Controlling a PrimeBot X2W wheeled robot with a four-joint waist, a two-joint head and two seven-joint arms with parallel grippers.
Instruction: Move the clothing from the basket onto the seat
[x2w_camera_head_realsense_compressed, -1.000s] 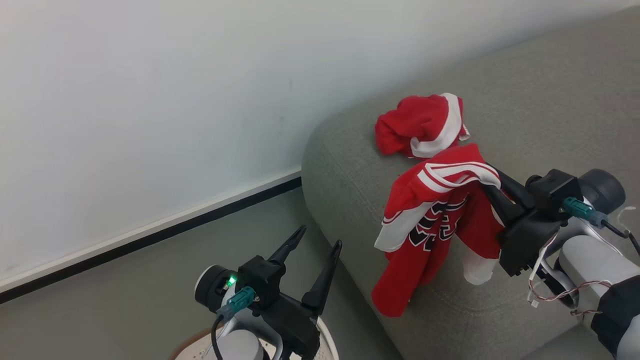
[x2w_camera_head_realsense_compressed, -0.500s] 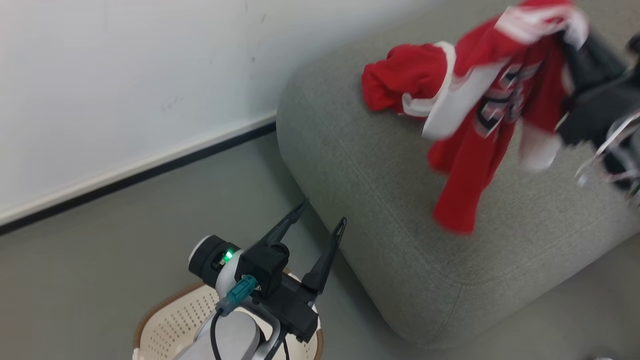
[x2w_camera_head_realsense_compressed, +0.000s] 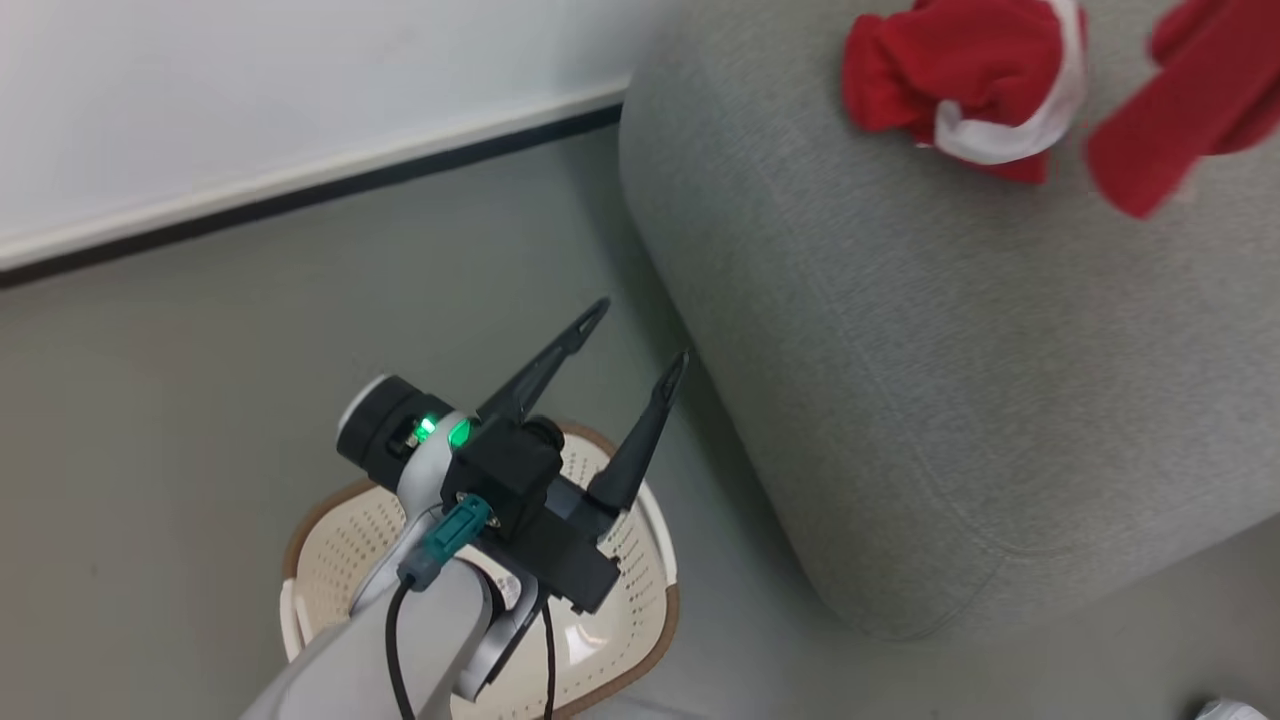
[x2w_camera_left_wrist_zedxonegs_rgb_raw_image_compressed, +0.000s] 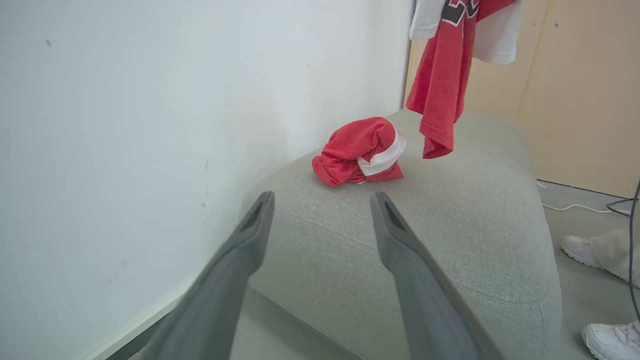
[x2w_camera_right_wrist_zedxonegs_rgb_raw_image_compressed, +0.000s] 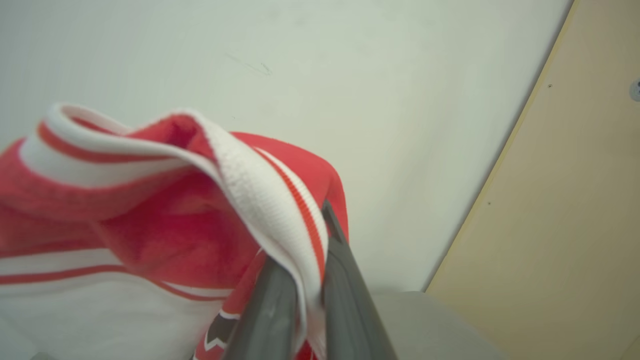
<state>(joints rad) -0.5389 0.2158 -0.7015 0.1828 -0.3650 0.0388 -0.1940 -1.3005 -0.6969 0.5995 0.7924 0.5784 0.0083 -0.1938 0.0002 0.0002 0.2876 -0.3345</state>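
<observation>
The head view looks steeply down from above the sofa's (x2w_camera_head_realsense_compressed: 900, 350) rounded end, taking in the floor (x2w_camera_head_realsense_compressed: 200, 350), basket (x2w_camera_head_realsense_compressed: 345, 545) and wall (x2w_camera_head_realsense_compressed: 250, 100) beside it. The left wrist view looks along the sofa from low off that end. The right wrist view faces the wall over the sofa, the jersey (x2w_camera_right_wrist_zedxonegs_rgb_raw_image_compressed: 165, 235) against the lens. Head and left wrist views share the sofa's end and the bunched garment (x2w_camera_head_realsense_compressed: 950, 60) on it.

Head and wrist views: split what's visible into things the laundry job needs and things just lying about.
Job: jersey, pinched in the right tool; bunched red garment lying on the sofa; basket below the open left tool.

Lying about: a person's white shoes; floor cable; wooden panel.
</observation>
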